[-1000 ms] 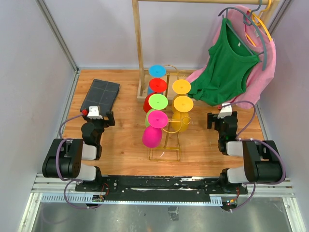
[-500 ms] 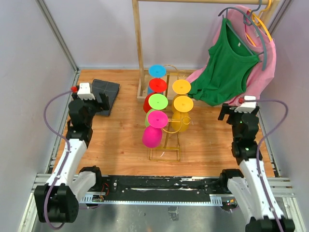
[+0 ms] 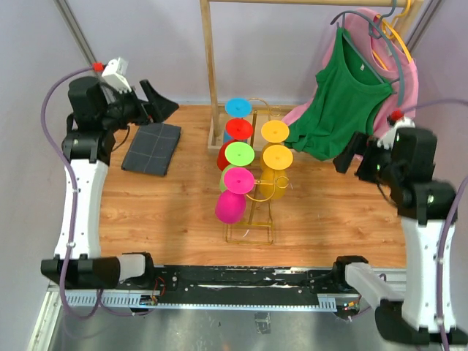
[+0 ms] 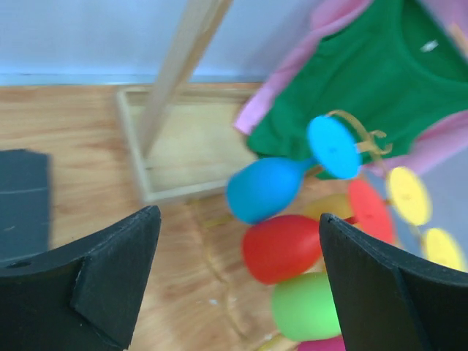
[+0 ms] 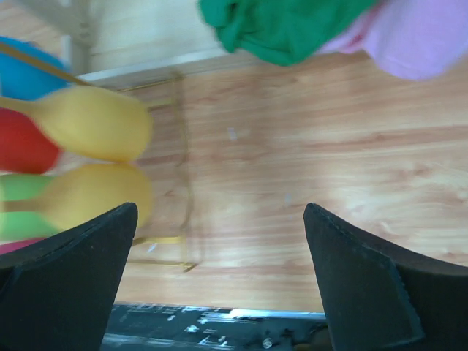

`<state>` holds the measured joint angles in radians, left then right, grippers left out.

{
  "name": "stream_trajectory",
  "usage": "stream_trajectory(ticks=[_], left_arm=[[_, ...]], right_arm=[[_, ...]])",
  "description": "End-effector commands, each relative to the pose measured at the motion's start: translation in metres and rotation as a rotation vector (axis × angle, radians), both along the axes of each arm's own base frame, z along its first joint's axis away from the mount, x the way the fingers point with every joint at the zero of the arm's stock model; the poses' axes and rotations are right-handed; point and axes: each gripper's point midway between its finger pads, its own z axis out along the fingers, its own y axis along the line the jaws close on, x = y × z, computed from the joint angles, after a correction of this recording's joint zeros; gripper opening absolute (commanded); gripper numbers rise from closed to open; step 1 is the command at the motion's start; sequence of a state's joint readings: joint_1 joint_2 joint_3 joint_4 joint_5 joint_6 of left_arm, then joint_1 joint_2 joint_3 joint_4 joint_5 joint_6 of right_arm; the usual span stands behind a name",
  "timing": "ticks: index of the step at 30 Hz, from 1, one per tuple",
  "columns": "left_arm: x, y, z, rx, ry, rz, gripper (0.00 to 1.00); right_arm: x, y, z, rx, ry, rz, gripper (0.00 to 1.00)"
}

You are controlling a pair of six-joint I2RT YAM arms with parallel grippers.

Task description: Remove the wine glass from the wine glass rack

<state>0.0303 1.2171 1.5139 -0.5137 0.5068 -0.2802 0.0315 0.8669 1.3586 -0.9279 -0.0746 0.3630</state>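
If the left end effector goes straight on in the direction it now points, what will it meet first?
Probably the blue glass on the rack, which lies almost centred between the fingers of the left end effector; the red glass sits just below. Depth is unclear.

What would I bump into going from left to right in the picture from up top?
dark folded cloth → magenta wine glass → yellow wine glasses → green top

walls [image 3: 146, 44] pale lilac | tabletop [image 3: 175, 208] light wood — even light | wooden clothes rail [image 3: 210, 66] at back
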Motion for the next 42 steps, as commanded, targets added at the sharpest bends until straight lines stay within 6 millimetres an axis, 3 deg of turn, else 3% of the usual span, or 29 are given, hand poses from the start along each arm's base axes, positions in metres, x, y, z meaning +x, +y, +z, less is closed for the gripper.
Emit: stream_trajectory(ticks=[1, 2, 5, 11, 16, 22, 29, 35, 42], left_arm=[[-0.005, -0.046, 0.019, -0.289, 0.219, -0.241, 0.93], [-0.001, -0.050, 0.021, -0.329, 0.238, -0.257, 0.93], [0.011, -0.062, 0.021, -0.462, 0.323, -0.300, 0.90], [0.020, -0.081, 0.026, -0.467, 0.325, -0.379, 0.90], [0.019, -0.093, 0.013, -0.469, 0.368, -0.410, 0.90], [0.023, -0.114, 0.015, -0.460, 0.364, -0.456, 0.90], [0.035, -0.116, 0.003, -0.464, 0.386, -0.447, 0.90], [0.043, -0.119, -0.009, -0.494, 0.421, -0.449, 0.86], [0.052, -0.129, -0.015, -0.523, 0.457, -0.479, 0.76]], right_arm=[[0.000, 0.049, 0.031, 0.203, 0.255, 0.202, 0.98], [0.004, 0.053, 0.048, 0.216, 0.213, 0.226, 0.99], [0.017, 0.056, 0.065, 0.245, 0.159, 0.217, 0.99], [0.010, 0.062, 0.066, 0.303, 0.134, 0.209, 0.99], [0.004, 0.069, 0.077, 0.357, 0.029, 0.234, 0.99], [0.045, 0.086, 0.075, 0.471, -0.035, 0.286, 0.99], [0.096, 0.104, 0.084, 0.574, -0.067, 0.364, 0.99], [0.122, 0.121, 0.084, 0.715, -0.065, 0.429, 0.99], [0.141, 0.120, 0.076, 0.729, -0.054, 0.413, 0.98]])
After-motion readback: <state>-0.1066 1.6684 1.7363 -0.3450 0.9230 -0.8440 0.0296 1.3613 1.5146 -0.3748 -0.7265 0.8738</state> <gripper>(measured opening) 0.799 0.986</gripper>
